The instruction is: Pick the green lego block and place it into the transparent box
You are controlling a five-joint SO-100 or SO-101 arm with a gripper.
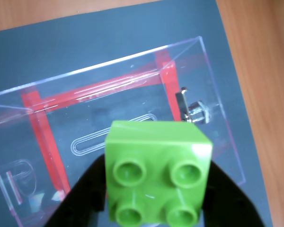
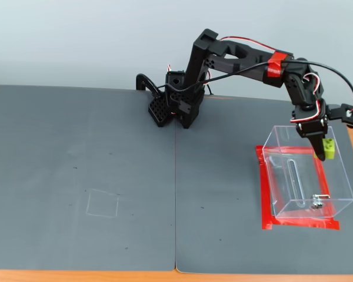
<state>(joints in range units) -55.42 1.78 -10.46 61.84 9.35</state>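
I see the gripper pinching the green lego block above the open inside of the transparent box; released here, I judge it should drop inside.

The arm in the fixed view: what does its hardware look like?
The arm is built of matte black plastic segments, with one red piece near the elbow. Loose red, white and black cables loop along it. The gripper has black tapering fingers, broad and angular in the wrist view.
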